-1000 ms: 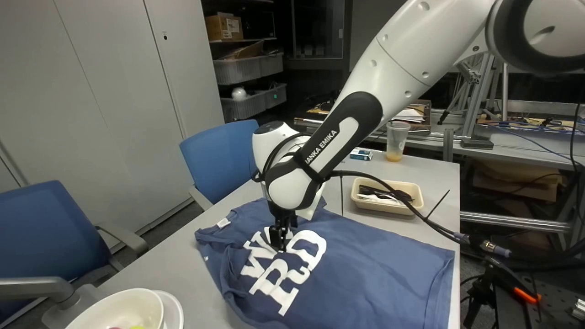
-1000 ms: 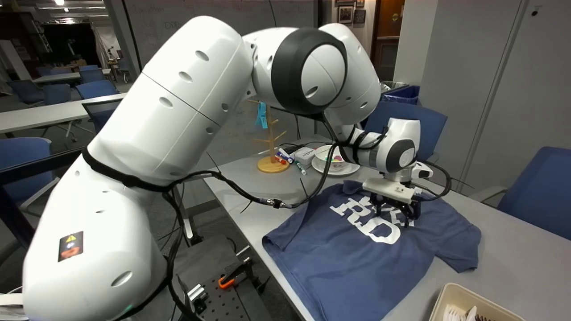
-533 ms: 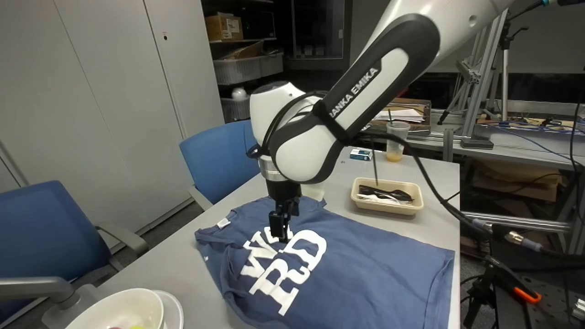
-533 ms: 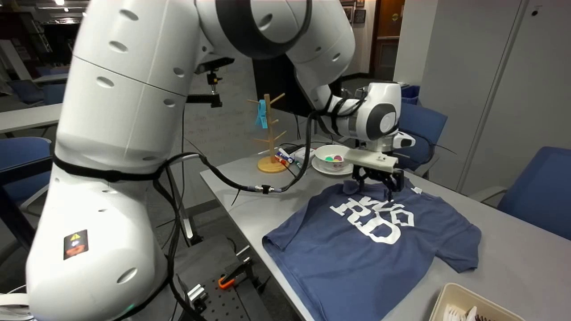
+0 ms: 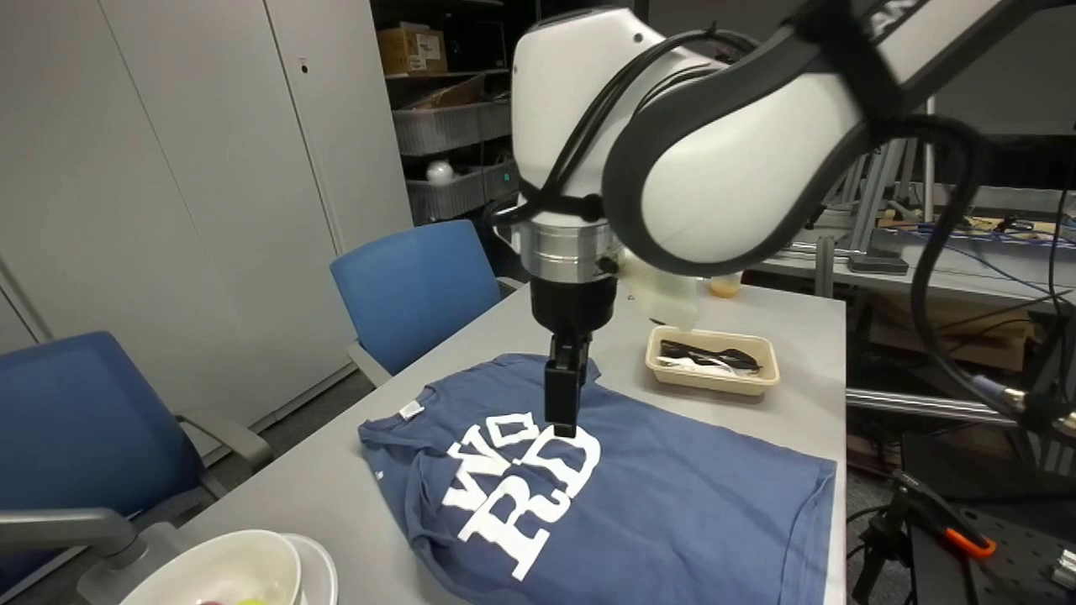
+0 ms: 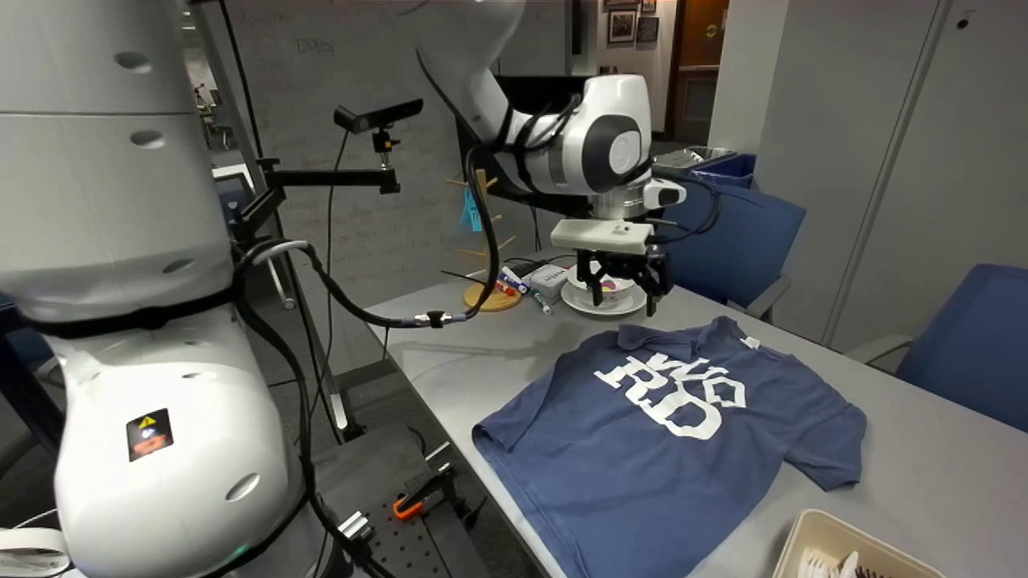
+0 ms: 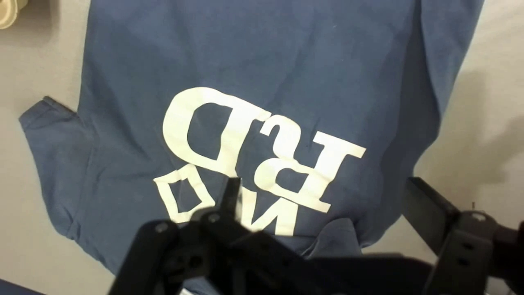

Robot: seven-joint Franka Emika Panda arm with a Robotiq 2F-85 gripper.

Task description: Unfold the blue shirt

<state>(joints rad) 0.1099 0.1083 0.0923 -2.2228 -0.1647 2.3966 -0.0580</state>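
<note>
The blue shirt [image 5: 672,496] lies on the table, mostly flat, with its white lettering facing up. It shows in an exterior view [image 6: 626,474] and in the wrist view [image 7: 286,61]. One short sleeve [image 6: 827,449] is spread out. On the opposite side the cloth is folded and bunched near the collar, and no sleeve sticks out there. My gripper [image 6: 624,307] is open and empty, in the air above the collar end on the bunched side. In the wrist view its fingers [image 7: 323,180] are wide apart, with shirt below and nothing between them.
A beige tray of cutlery [image 5: 714,382] stands beside the shirt. A bowl [image 5: 168,580] on a plate [image 6: 574,301] stands past the bunched side, close to my gripper in an exterior view. Markers and a wooden stand [image 6: 490,299] are behind it. Blue chairs [image 5: 412,286] line the table edge.
My gripper has lifted up off the lettering and moved across toward the bunched side and the bowl. The shirt looks the same.
</note>
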